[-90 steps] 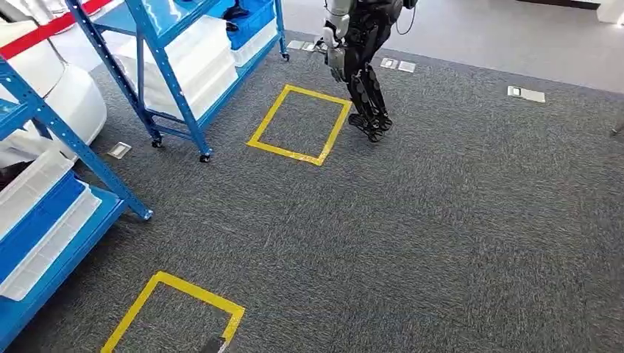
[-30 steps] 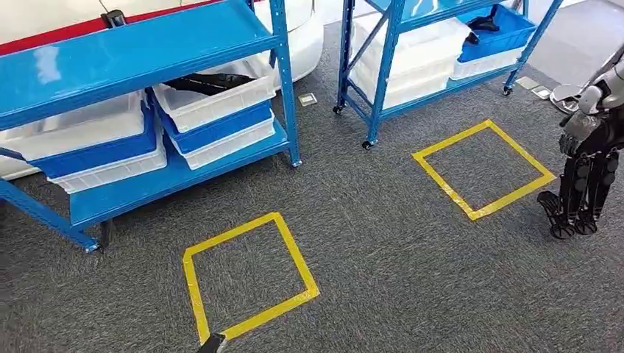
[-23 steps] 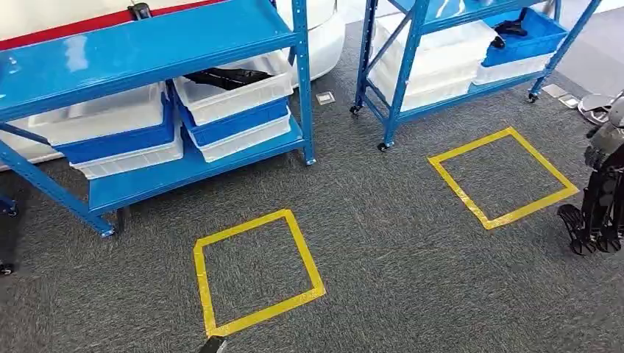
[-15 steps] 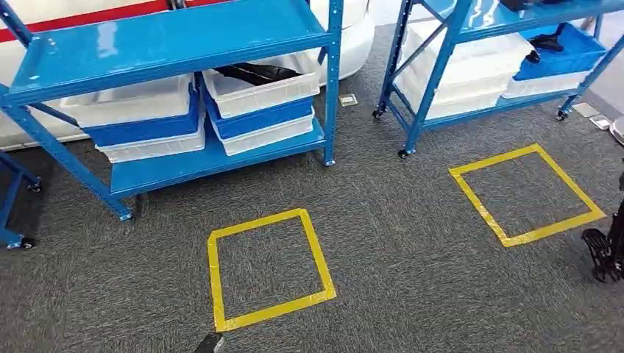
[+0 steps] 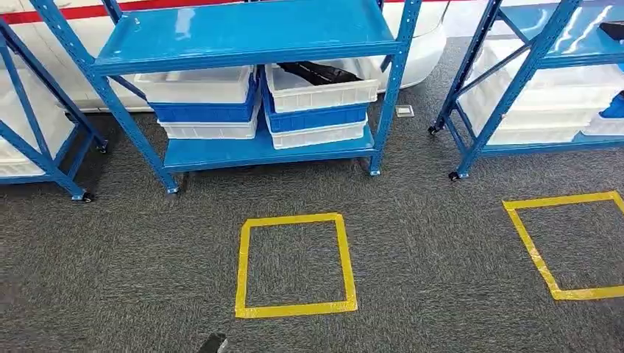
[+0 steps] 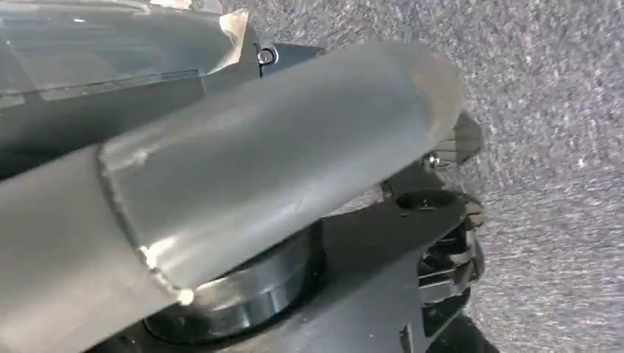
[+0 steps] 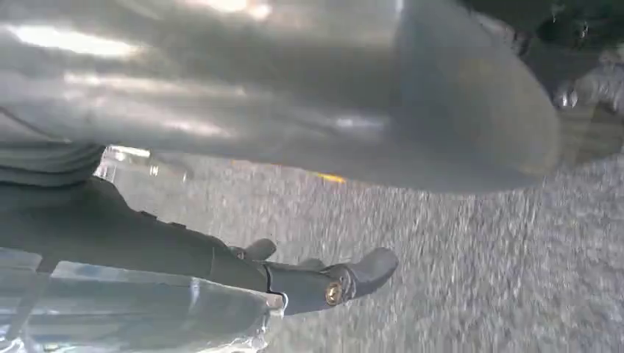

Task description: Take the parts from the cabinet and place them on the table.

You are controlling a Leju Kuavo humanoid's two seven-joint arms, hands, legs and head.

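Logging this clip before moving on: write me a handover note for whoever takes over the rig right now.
Left hand, right hand: over the grey carpet, nothing seen in either; finger state unclear.
Dark parts lie in the top white plastic bin of the right stack, low in the blue metal rack, beyond the yellow tape square.
Done: nothing taken yet.
Left: approach the rack, take the parts, carry them to the table.
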